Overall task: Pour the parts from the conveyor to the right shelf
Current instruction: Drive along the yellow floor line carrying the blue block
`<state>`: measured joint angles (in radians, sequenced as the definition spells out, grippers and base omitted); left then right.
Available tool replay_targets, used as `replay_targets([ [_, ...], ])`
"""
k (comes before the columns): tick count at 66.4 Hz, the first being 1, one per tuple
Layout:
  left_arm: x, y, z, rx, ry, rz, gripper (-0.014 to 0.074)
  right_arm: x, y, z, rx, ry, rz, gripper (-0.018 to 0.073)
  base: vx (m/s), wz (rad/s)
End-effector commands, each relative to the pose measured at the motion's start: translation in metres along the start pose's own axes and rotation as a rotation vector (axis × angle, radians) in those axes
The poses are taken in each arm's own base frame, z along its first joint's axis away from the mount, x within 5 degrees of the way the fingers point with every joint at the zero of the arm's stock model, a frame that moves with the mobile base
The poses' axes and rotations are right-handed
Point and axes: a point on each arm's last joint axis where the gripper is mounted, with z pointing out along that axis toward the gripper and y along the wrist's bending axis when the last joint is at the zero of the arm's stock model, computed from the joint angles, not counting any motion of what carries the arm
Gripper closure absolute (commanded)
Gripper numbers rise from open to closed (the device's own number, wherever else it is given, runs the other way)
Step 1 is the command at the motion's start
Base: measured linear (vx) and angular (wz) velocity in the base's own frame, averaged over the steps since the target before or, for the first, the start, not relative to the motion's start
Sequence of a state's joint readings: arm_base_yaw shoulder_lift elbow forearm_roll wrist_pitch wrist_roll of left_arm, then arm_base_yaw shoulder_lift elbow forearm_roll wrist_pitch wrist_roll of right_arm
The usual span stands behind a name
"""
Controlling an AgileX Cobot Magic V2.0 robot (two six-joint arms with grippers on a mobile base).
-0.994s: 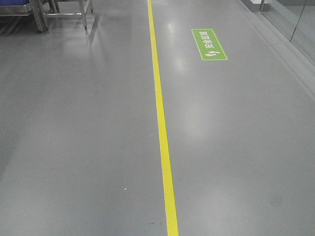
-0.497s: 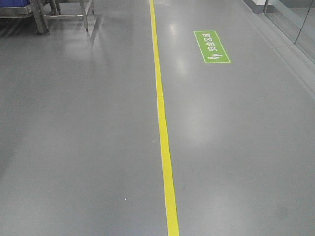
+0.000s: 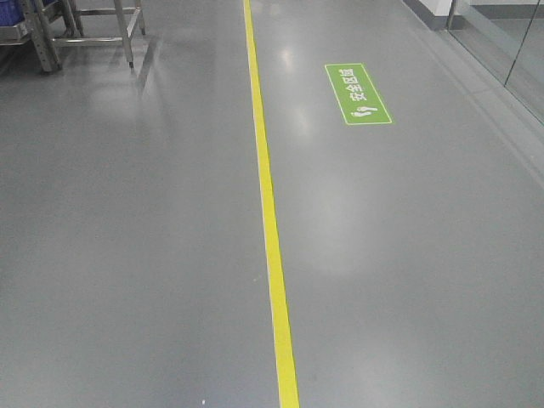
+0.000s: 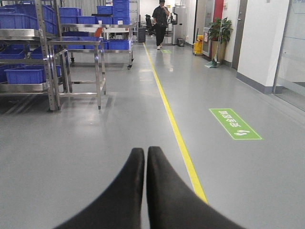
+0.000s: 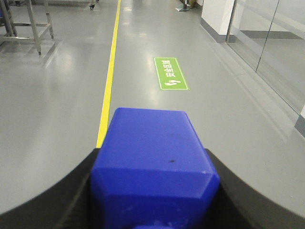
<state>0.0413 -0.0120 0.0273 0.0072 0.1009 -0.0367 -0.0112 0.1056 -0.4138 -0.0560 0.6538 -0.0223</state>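
Part gripped in the right claw on the open floor; the pour is not yet done.

The right claw [image 5: 155, 202] is clamped on one blue part [image 5: 151, 143], which fills the space between its fingers; the left claw [image 4: 145, 160] has its fingers pressed together on nothing; the conveyor is in no view, so I judge pickup done, with carrying and pouring left; a steel shelf [image 4: 28, 71] of blue bins stands ahead and left of the left claw, well apart, and I cannot tell whether it is the target; the floor [image 3: 127, 255] ahead of both claws is open, a yellow line [image 3: 268, 221] running forward and a green floor sign [image 3: 357, 93] ahead-right; a glass wall [image 5: 271, 43] bounds the right side; a person [image 4: 161, 21] stands far ahead.
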Motion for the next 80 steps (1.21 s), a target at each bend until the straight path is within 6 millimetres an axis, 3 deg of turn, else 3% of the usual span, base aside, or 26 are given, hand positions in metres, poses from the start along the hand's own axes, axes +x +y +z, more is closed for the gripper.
replay_targets([
  [1, -0.0144, -0.0008, -0.0024, 0.010, -0.109, -0.016, 0.0603, -0.0147, -0.0011, -0.0024, 0.008, -0.094, -0.005, 0.0564, 0.45, -0.04],
  [80, -0.0144, -0.0008, -0.0024, 0.010, -0.109, -0.016, 0.0603, -0.0147, -0.0010, -0.0024, 0.008, -0.094, -0.004, 0.0564, 0.59, -0.01],
])
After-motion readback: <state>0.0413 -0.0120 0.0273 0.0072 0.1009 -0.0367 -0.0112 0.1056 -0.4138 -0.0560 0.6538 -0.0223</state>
